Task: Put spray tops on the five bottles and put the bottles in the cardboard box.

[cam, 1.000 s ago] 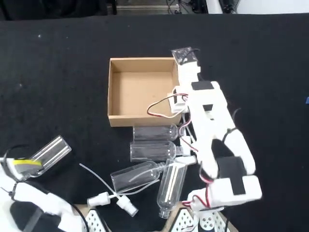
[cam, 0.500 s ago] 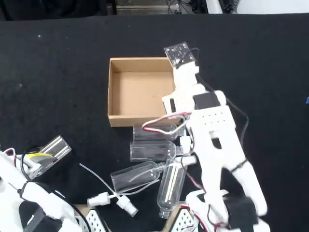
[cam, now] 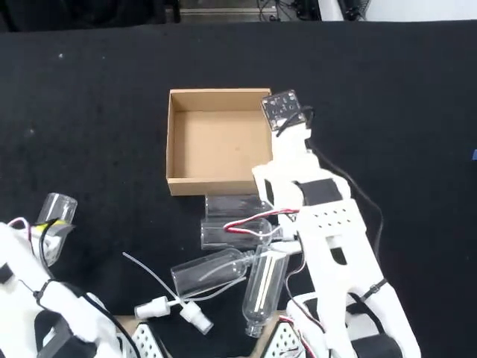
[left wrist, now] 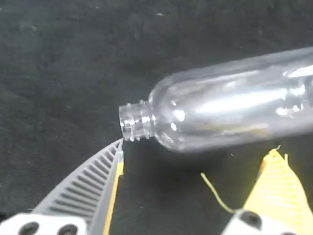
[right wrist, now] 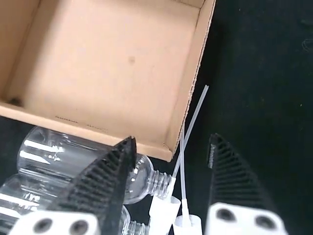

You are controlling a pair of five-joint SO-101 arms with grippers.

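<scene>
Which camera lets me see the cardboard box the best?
The high view. It shows the cardboard box from above, open with nothing inside, though the right arm covers part of one wall. The right wrist view shows part of its floor and one corner.

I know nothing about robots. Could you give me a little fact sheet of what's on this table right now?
Box: cardboard box, open, nothing inside
Beside box: four clear bottles lying on their sides
Left arm: fifth bottle, no top on its neck, at the left gripper fingertips
Spray tops: two loose spray tops near the table's front edge, two more by bottle necks below the right gripper
Grippers: both open
</scene>
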